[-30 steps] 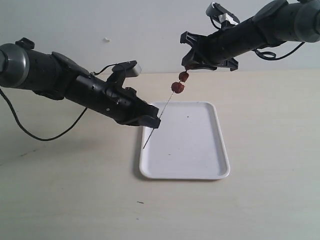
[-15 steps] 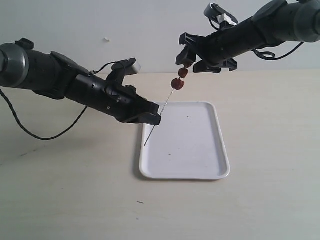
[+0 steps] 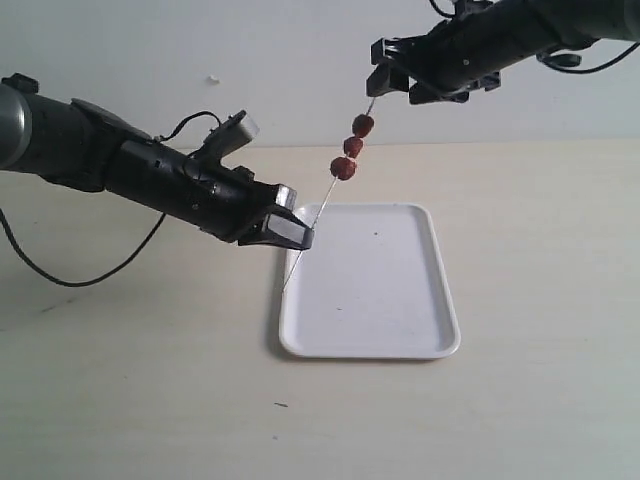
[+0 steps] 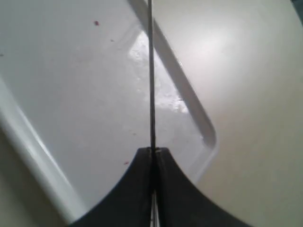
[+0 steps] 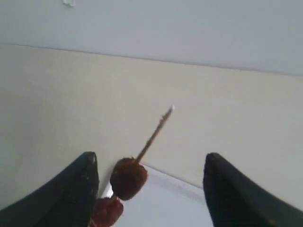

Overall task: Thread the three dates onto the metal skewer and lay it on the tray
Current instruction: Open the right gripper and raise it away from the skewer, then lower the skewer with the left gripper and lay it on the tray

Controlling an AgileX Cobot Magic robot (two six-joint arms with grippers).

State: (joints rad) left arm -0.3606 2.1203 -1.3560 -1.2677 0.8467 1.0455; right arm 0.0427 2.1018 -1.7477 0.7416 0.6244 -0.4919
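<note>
Centrally in the exterior view, the metal skewer [image 3: 318, 212], three dates [image 3: 353, 146] threaded high, is held tilted over the tray [image 3: 400, 310]. Left wrist view: it is pinched by the left tool [image 4: 152, 156]. Right wrist view: the right tool [image 5: 150, 160] is spread either side of the skewer.

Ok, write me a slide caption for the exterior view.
Left gripper holds the metal skewer tilted over the tray, the three dates threaded near its top, right gripper open just above.

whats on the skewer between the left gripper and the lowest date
Nothing. In the exterior view the metal skewer runs bare from the left gripper, shut on it, up to the lowest date.
</note>
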